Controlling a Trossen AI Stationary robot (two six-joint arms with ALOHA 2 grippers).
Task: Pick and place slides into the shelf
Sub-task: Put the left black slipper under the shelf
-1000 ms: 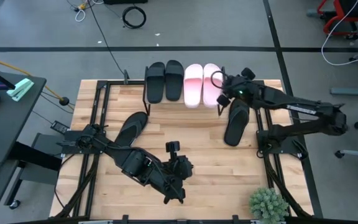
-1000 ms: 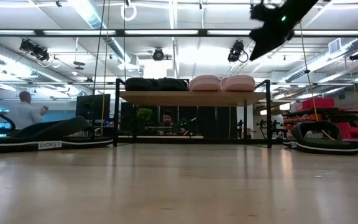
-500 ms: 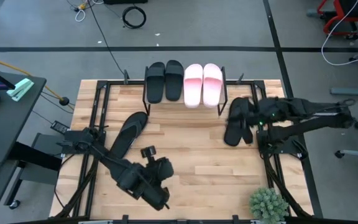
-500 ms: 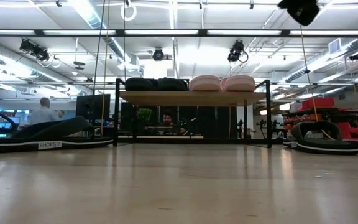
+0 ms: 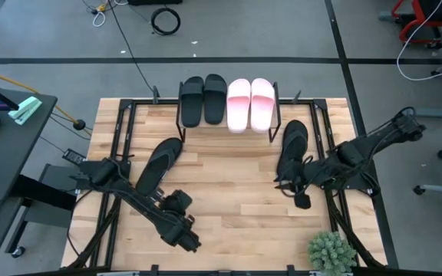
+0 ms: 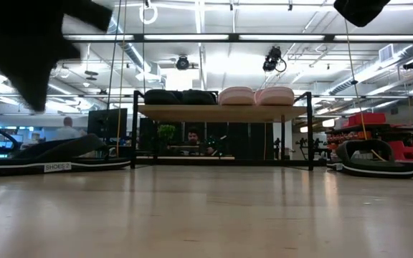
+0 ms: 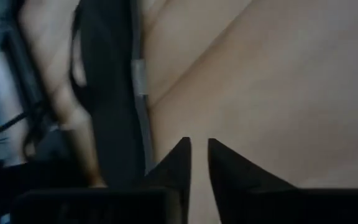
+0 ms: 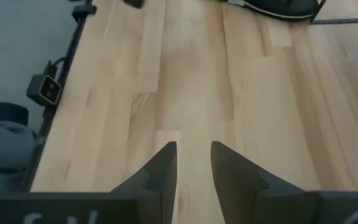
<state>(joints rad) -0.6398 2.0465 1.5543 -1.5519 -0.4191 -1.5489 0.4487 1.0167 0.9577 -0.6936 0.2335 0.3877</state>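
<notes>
Black slide [image 5: 291,148]: lies lengthwise toward shelf [image 5: 229,123], just beside right gripper [image 5: 303,201], the nearer arm.
Right gripper: fingers parted, empty.
Left gripper [image 5: 191,245]: narrow gap, empty.

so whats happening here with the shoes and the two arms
A two-armed robot is putting slides onto a small shelf. Two black slides and two pink slides sit on its top board. One black slide lies on the table's left, another on the right. The left gripper and right gripper hang over bare table, each slightly open and empty.
</notes>
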